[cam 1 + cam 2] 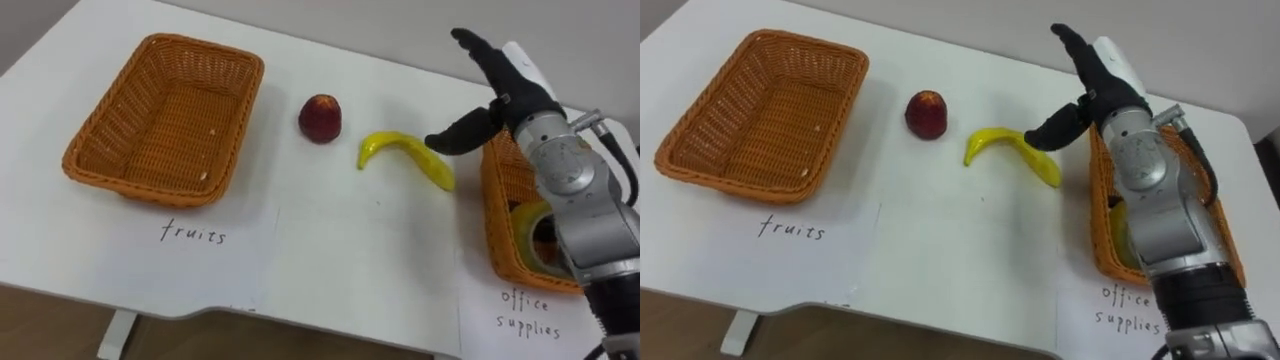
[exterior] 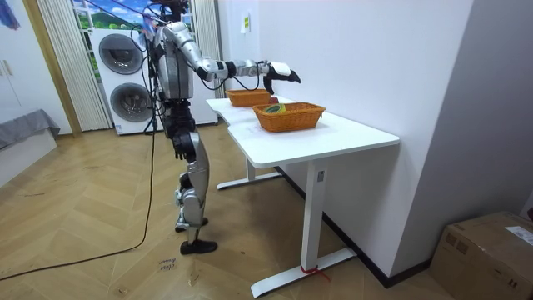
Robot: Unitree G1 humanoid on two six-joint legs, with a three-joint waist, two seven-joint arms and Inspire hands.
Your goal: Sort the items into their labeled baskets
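banana (image 1: 405, 155) lies under the open, raised right hand (image 1: 492, 88)

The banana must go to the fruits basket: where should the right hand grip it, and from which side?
Probably across the banana at its middle, from straight above, the right hand open with thumb on one long side and fingers on the other. It lies flat and arched with bare table either side there, while its right end sits close to the office supplies basket.
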